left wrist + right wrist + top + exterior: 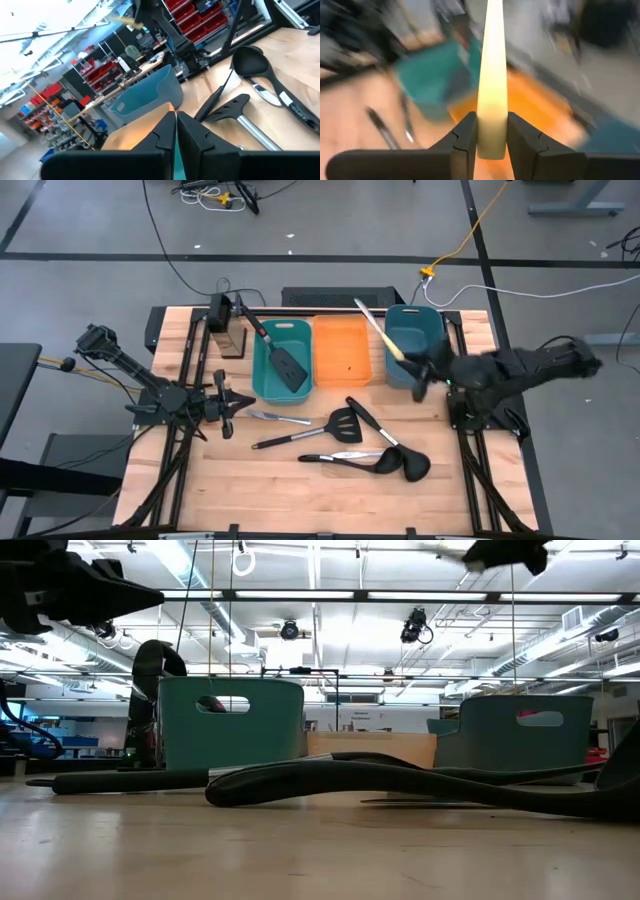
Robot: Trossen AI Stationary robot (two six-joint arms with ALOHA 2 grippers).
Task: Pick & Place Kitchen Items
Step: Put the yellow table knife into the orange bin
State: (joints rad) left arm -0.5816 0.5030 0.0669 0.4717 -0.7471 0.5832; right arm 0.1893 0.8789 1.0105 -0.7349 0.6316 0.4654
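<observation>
- High view: the right gripper (418,370) carries the cream-handled knife (378,330) aloft, angled over the right teal bin (432,328), probably on its way to the orange bin. A black spatula (280,352) already leans in the left teal bin (262,375); the orange bin (340,350) between them looks empty. The left gripper (228,404) waits at the table's left.
- Low view: remaining utensils (400,780) lie across the near table (300,850), leaving open wood in front.
- Left wrist view: fingers (195,135) pressed together, holding nothing.
- Right wrist view: fingers (465,137) clamp the cream handle.
</observation>
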